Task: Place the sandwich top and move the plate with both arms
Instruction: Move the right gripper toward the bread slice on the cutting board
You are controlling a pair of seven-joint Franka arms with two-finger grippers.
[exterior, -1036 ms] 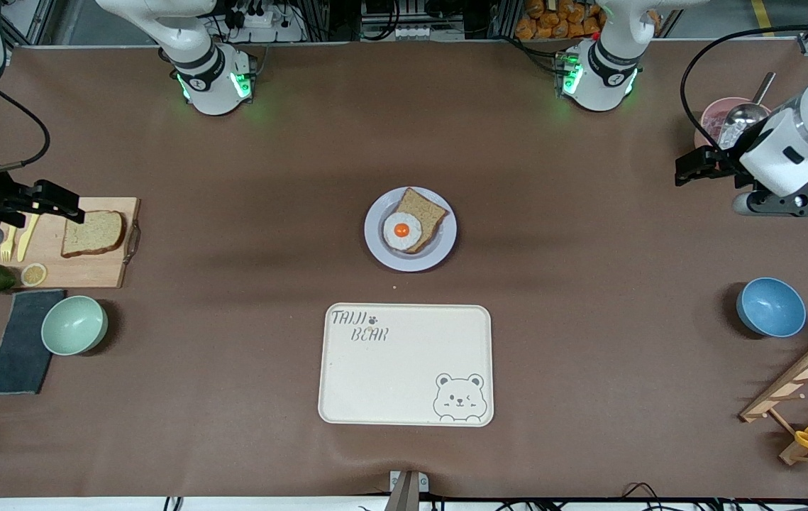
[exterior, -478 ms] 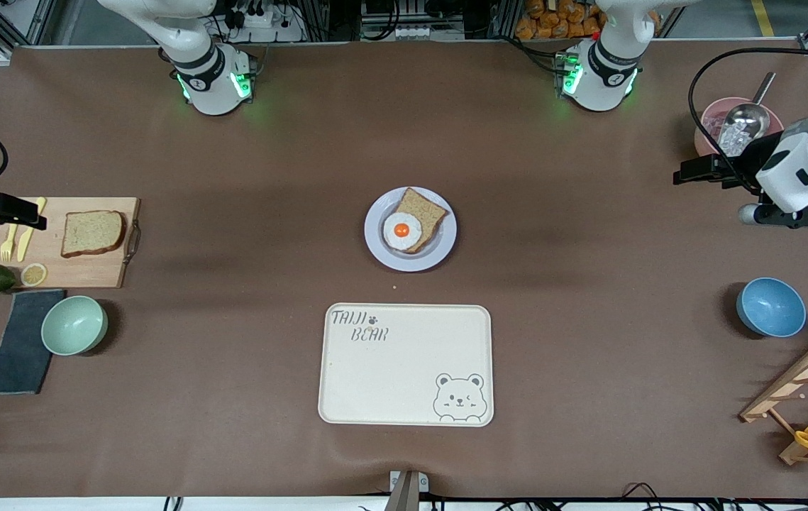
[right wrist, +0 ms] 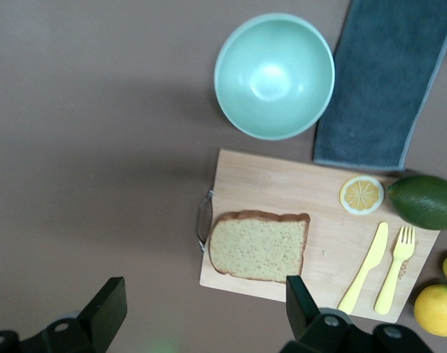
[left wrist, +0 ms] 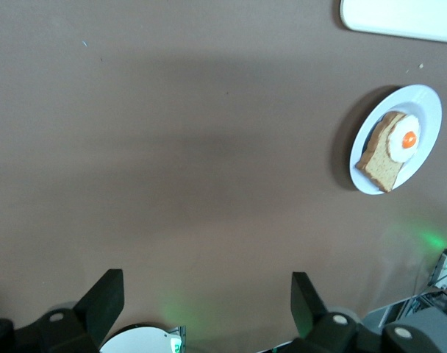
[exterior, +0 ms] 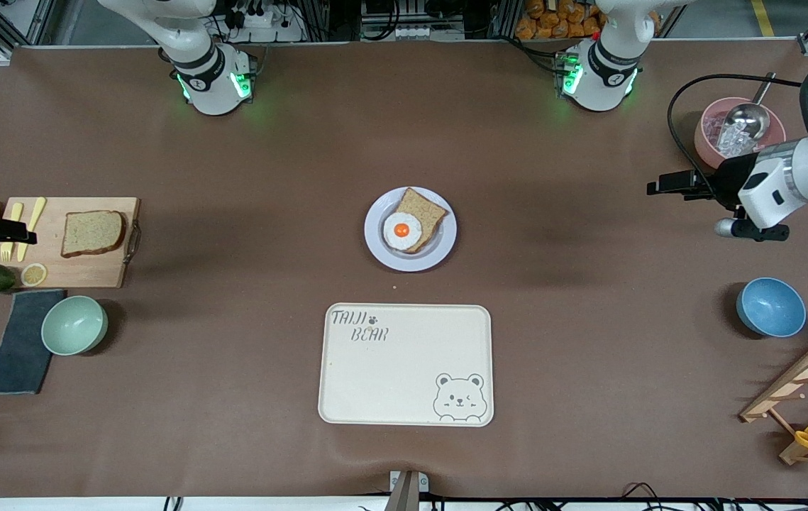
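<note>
Right gripper (exterior: 17,232) spread, empty, over cutting board (exterior: 102,266)'s nine o'clock edge; sandwich top (exterior: 93,233) flat on board. Mid-table, plate (exterior: 439,254); at its six o'clock, tray (exterior: 404,383) reading "TAIJI BEAR". Left gripper (exterior: 662,187) spread, empty, above bare table (exterior: 588,355).

Speckled tan bread slice (exterior: 92,233), darker crust. Lavender-grey plate (exterior: 439,257); white egg (exterior: 402,231), orange yolk. Cream tray (exterior: 404,369), bear drawing. Mint bowl (exterior: 74,324), blue bowl (exterior: 770,306). Brown table (exterior: 588,355).
</note>
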